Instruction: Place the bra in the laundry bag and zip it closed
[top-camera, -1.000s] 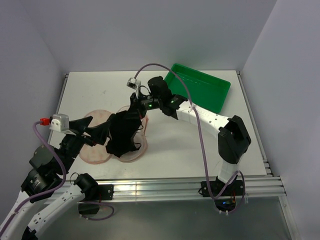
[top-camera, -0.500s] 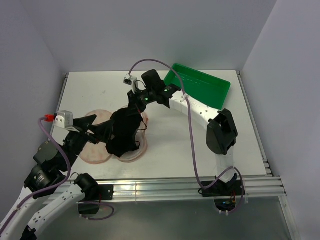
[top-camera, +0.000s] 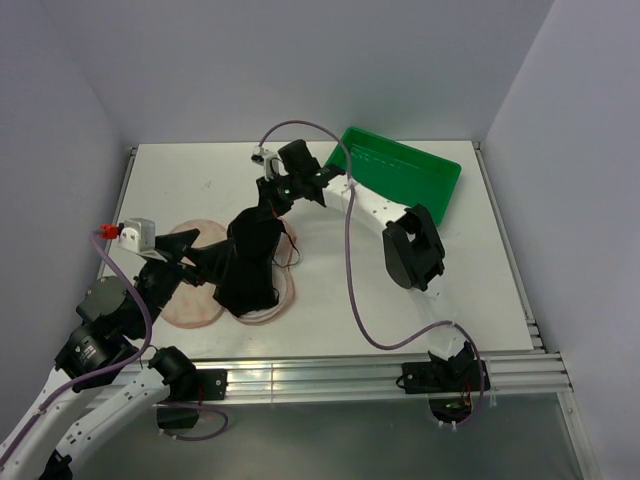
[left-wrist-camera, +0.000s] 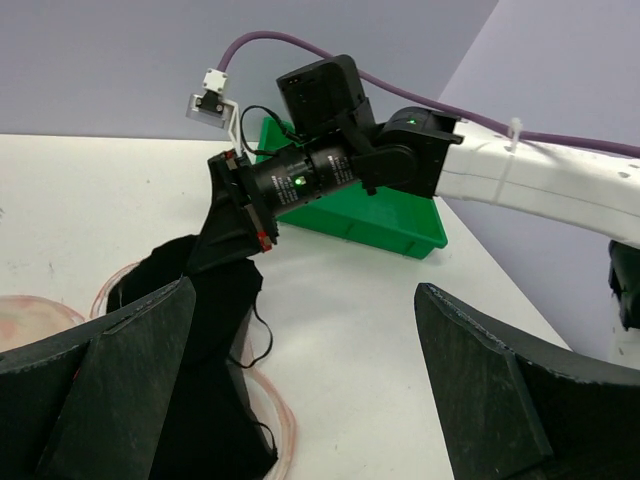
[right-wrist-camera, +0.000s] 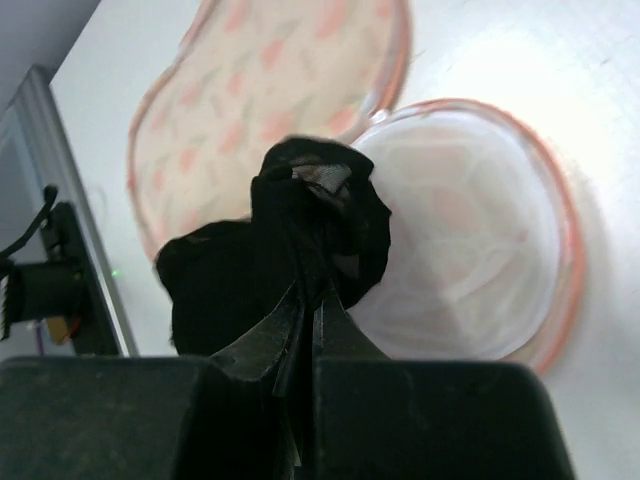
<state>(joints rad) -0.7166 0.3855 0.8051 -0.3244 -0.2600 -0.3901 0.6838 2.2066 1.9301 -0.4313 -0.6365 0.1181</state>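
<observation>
2 halves of the laundry bag lie open on the desk in the top view; the bra hangs over them from the right gripper, its long axis running from the far top end down toward the near edge. Left wrist: the left gripper has its jaws spread wide just beside the bra. Right wrist: the jaws pinch the bra's top, and the rest dangles over the bag's pale half.

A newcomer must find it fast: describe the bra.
Look at the white table, front left, where the pink bag lies open. Above it the right claw pinches the bra, which hangs down over the bag. It is the only black cloth, unlike the pink bag and green tray.
</observation>
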